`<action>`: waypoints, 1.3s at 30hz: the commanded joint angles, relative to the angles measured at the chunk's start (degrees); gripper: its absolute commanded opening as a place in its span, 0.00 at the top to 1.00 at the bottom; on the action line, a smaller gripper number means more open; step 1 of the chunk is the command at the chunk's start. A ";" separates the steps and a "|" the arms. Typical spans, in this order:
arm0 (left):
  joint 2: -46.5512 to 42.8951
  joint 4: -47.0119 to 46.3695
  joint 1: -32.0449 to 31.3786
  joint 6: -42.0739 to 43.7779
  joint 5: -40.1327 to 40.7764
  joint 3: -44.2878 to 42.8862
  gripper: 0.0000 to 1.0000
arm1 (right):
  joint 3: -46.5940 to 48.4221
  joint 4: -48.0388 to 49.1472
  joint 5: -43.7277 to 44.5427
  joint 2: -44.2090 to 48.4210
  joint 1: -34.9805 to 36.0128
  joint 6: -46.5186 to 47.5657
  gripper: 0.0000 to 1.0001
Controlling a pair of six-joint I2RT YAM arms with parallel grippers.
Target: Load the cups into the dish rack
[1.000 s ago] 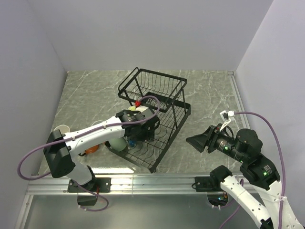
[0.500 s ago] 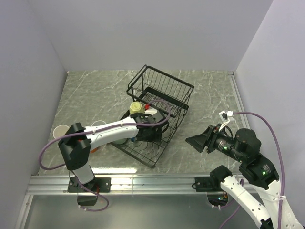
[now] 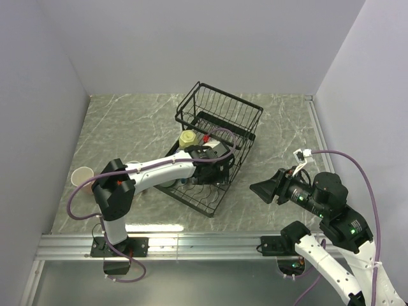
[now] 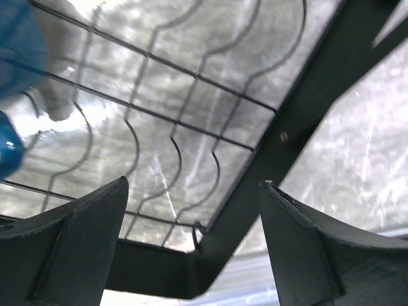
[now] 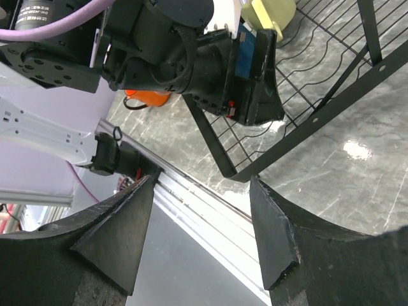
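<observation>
Since the left gripper [image 4: 194,185] hovers released over the dish rack [image 4: 280,150], we read the released right gripper [image 5: 201,182] as parked clear.

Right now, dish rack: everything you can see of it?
The dish rack is black metal wire on a thicker black frame: a low flat tray of straight and wavy wires, and a raised open basket at its far end, which looks empty. It sits skewed on the marble-look table, upright. A yellow-green cup sits at the tray's left edge and a blue cup on its wires. The left gripper hangs open over a tray corner; contact can't be told.
</observation>
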State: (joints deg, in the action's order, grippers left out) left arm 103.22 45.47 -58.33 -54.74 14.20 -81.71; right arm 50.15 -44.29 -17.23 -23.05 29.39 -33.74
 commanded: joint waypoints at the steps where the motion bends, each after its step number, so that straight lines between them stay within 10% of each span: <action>1: 0.23 0.40 -0.12 0.78 -6.28 -3.01 0.11 | 0.48 1.14 0.98 0.20 0.23 1.39 0.32; 19: -0.38 17.10 -2.40 4.64 -20.26 -7.22 0.09 | 0.65 3.16 0.97 -2.70 0.23 2.71 0.31; 30: -15.85 33.25 -2.15 -1.15 -14.37 -15.32 0.09 | 1.71 7.20 -1.13 -8.06 0.32 2.45 0.32; 39: -36.94 33.10 11.73 -7.40 -5.95 -1.70 0.14 | -1.98 8.96 -2.98 -6.66 0.32 0.08 0.32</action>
State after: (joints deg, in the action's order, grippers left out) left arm 69.32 75.79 -50.33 -59.37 2.72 -84.40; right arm 48.95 -38.57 -19.16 -30.59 29.39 -32.67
